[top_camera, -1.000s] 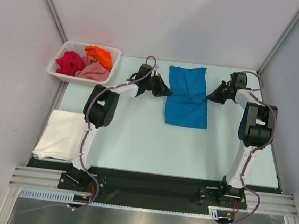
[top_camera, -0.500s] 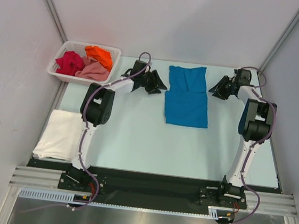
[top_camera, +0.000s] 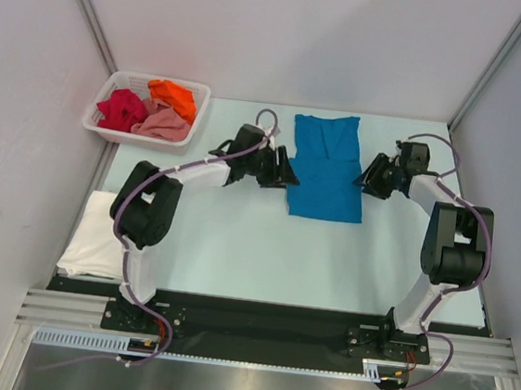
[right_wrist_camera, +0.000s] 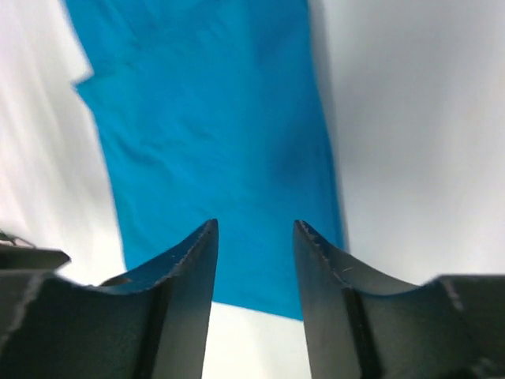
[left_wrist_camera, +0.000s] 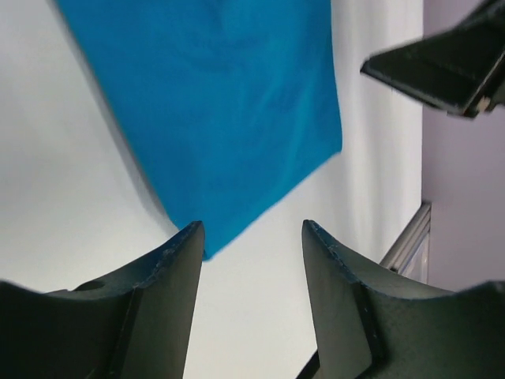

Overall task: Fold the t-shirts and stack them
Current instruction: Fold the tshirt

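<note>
The bright blue t-shirt (top_camera: 326, 169) lies flat as a narrow folded strip at the back middle of the table. My left gripper (top_camera: 287, 174) hovers open at its left edge, with nothing between the fingers. In the left wrist view the blue t-shirt (left_wrist_camera: 221, 103) ends at a corner just beyond the left gripper (left_wrist_camera: 252, 229). My right gripper (top_camera: 365, 184) is open at the shirt's right edge. In the right wrist view the right gripper (right_wrist_camera: 254, 225) hangs above the blue t-shirt (right_wrist_camera: 213, 134). A folded white t-shirt (top_camera: 100, 234) lies at the near left.
A white slotted basket (top_camera: 108, 134) at the back left holds crumpled crimson (top_camera: 120, 109), orange (top_camera: 174, 97) and pink (top_camera: 161, 126) t-shirts. Grey walls close in the table on three sides. The right gripper's dark finger (left_wrist_camera: 442, 67) shows in the left wrist view.
Both grippers were shut on the blue t-shirt's pinched side edges a second ago. They have opened, let go and moved toward me along its sides. The shirt now lies flat.
</note>
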